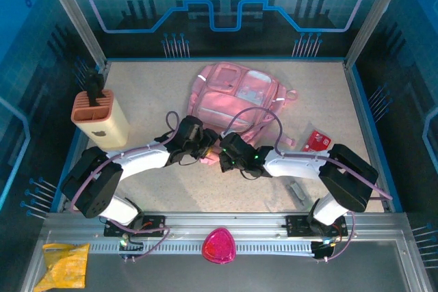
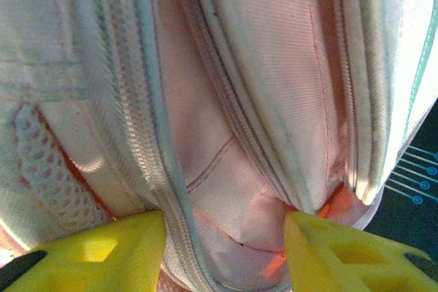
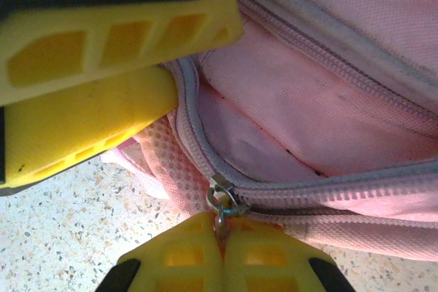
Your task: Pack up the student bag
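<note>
The student bag lies flat on the bench, mid-width and toward the back. My right gripper is clamped on its zipper pull at the near edge. My left gripper straddles the zipper track — jaws apart, pink fabric between; whether they pinch it I cannot tell.

Top external: high above and behind the arm bases, facing forward and down; far enough to hold the whole table.
Left wrist: very near the student bag, looking along its own fingers into the fabric folds.
Right wrist: equally near, low over the table, facing the zipper pull.
Shared: the near edge of the bag, seen in all three views.
</note>
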Robot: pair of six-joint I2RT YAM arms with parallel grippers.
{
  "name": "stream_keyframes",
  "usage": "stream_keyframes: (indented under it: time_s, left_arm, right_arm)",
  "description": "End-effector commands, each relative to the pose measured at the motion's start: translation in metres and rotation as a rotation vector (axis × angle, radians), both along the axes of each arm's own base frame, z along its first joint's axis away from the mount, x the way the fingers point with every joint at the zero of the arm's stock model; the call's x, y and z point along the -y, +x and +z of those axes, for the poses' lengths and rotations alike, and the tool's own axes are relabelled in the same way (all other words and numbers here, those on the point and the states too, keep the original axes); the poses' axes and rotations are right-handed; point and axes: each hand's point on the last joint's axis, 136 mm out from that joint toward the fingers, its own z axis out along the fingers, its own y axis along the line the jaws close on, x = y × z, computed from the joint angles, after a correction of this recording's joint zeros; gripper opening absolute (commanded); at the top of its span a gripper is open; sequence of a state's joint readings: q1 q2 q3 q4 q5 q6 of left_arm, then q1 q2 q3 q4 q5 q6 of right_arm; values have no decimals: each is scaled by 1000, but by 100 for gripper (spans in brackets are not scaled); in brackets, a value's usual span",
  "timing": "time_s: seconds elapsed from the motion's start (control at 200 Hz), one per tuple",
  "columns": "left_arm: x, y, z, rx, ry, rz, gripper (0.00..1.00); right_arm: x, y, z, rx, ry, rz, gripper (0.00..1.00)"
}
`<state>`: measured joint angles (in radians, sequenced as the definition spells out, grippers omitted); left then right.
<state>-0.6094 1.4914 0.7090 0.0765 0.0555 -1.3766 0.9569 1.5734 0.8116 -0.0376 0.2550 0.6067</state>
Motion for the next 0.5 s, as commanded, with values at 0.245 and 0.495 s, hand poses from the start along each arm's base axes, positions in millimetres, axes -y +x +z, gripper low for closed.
stream_keyframes:
  time_s: [0.245,0.495]
  left_arm:
    - [-24,-19,-38,-150,149,56,56]
    - [-29,-19,-51,-185,193,113,56]
  right_arm:
    - [-10,-8,-5,-15,24,23,0]
    - [-10,-7,-3,-10,22,18,0]
